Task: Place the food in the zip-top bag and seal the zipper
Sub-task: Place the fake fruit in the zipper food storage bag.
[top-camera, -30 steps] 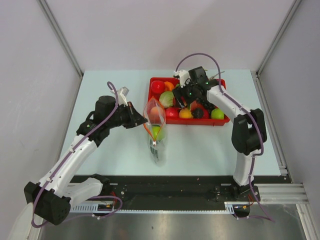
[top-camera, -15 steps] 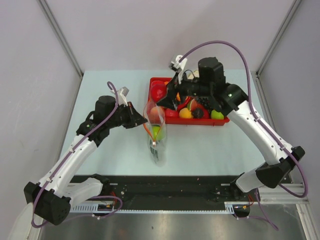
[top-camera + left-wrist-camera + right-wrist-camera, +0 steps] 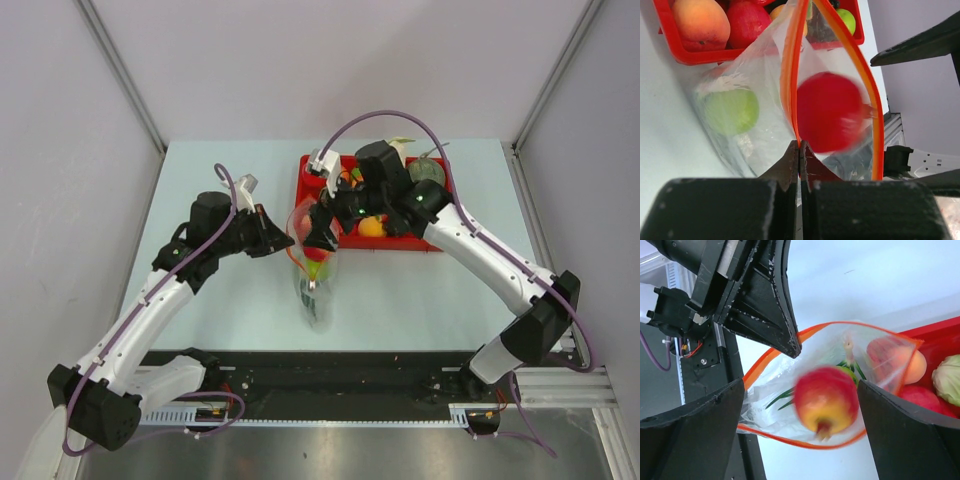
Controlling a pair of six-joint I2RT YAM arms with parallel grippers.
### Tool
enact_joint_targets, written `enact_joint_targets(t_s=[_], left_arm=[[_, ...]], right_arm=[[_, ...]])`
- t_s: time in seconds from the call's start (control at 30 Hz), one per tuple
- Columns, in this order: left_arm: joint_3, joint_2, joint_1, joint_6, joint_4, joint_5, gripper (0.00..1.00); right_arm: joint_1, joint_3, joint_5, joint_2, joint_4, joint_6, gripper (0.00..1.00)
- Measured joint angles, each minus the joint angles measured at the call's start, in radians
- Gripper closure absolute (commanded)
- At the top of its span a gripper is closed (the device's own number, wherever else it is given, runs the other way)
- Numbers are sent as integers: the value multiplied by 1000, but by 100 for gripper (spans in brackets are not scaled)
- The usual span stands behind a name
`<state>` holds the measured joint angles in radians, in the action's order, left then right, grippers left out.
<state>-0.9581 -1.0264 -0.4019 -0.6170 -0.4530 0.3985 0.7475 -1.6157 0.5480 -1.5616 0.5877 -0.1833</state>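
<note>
The clear zip-top bag [image 3: 313, 275] stands on the table left of the red tray [image 3: 432, 244], its mouth held open. My left gripper [image 3: 286, 240] is shut on the bag's orange-red zipper strip [image 3: 791, 75], pinched at the fingertips [image 3: 800, 146]. My right gripper [image 3: 322, 230] hangs over the mouth with its fingers wide open [image 3: 801, 390]. A red-and-yellow fruit [image 3: 826, 399] is blurred between them and touches neither; it also shows in the left wrist view [image 3: 829, 111]. A green apple [image 3: 730, 109] lies inside the bag.
The tray holds several more toy foods, among them a peach [image 3: 701, 20], a red apple [image 3: 747, 22], an orange fruit [image 3: 372, 226] and a pale cabbage [image 3: 947, 377]. The tray's near-left corner [image 3: 675, 50] sits close behind the bag.
My right arm has lifted from the tray and swung left over the bag's mouth with the red-and-yellow fruit. Its fingers now stand wide apart. The left arm has not moved.
</note>
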Motion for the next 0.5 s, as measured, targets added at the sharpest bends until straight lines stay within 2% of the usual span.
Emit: enact_joint_targets(t_s=[0.13, 0.23, 0.5], left_arm=[[0, 0, 0, 1, 0, 0, 100], [-2, 0, 0, 5, -2, 0, 100], [-2, 0, 0, 8, -2, -2, 100]], right_arm=[[-4, -2, -9, 2, -2, 3, 0], [-53, -19, -9, 2, -5, 27, 0], [-362, -85, -138, -64, -132, 131, 0]])
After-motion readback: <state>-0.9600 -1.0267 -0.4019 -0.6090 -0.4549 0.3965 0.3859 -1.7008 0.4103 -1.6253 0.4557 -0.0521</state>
